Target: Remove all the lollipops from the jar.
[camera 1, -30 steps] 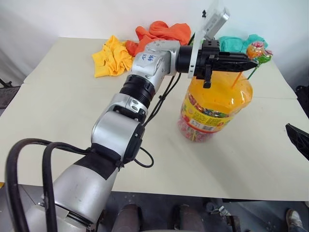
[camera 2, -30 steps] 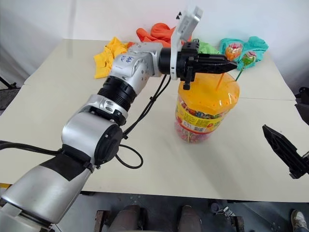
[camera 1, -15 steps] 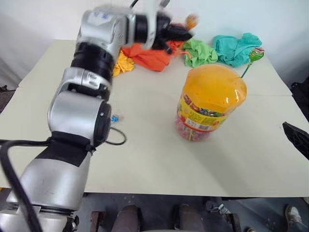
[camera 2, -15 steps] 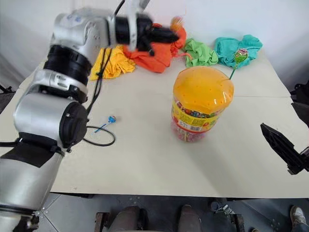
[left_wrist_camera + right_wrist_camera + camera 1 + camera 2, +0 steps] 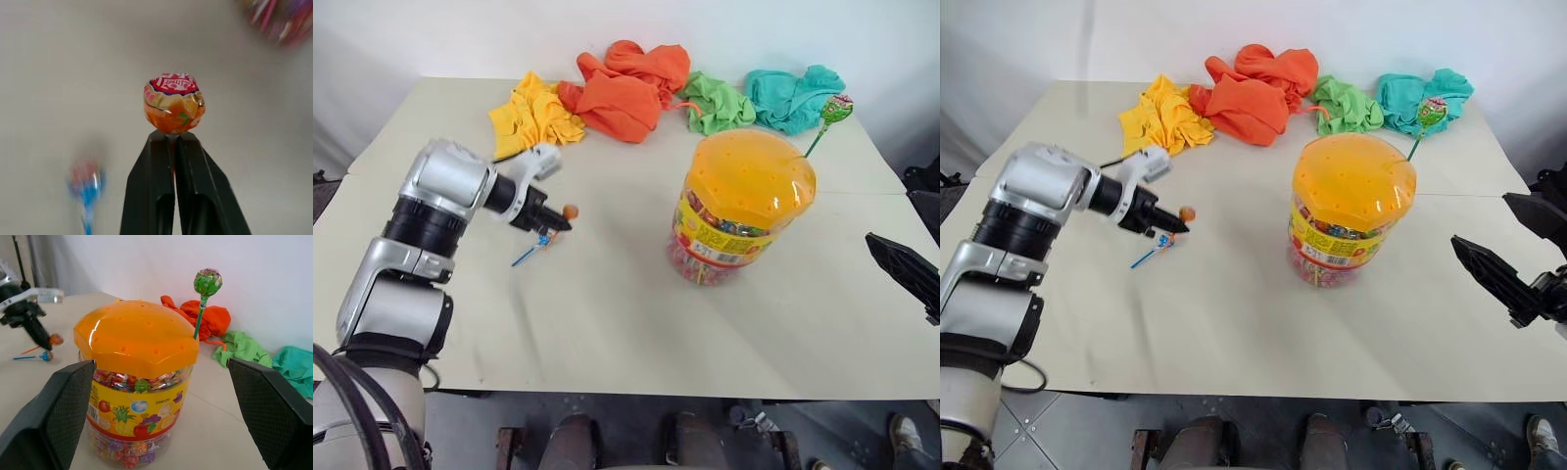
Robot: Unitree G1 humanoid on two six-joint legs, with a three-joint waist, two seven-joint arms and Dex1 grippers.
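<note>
The jar (image 5: 744, 211), a clear tub with an orange holed lid, stands right of the table's middle. A green lollipop (image 5: 836, 110) sticks up from a hole at the lid's far right edge. My left gripper (image 5: 173, 142) is shut on the stick of an orange lollipop (image 5: 173, 105), low over the table well left of the jar. A blue-stick lollipop (image 5: 540, 242) lies on the table just beside it. My right gripper (image 5: 161, 364) hangs open to the right of the jar, its fingers (image 5: 49, 416) spread less wide than the tub and apart from it.
Crumpled cloths lie along the table's far side: yellow (image 5: 533, 117), orange (image 5: 626, 88), green (image 5: 717, 103) and teal (image 5: 793, 93). The table's front edge (image 5: 636, 392) runs below the jar.
My left arm swung from over the jar's lid to the left and down, carrying the orange lollipop out to the blue one on the table. The right gripper crept slightly forward.
</note>
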